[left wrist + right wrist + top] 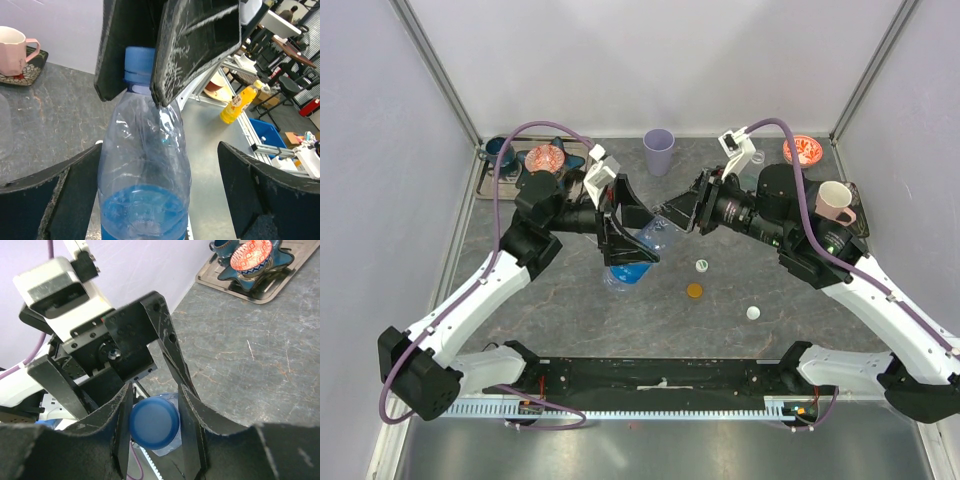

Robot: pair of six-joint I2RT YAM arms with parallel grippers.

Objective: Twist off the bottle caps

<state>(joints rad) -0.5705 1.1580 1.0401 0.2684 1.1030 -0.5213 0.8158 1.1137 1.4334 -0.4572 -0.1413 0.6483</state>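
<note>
While right hand [155,407] clamps blue cap [154,424], left hand [159,152] spread wide around bottle [142,180].

Soft, even light is falling from above, casting only faint shadows under the arms [470,300] on the worktop [620,330]. Small highlights are glinting on the clear bottle [150,140]. The blue cap [154,422] is showing sharp, while the near fingers [45,200] are blurring along the lower edges of both wrist views.
</note>
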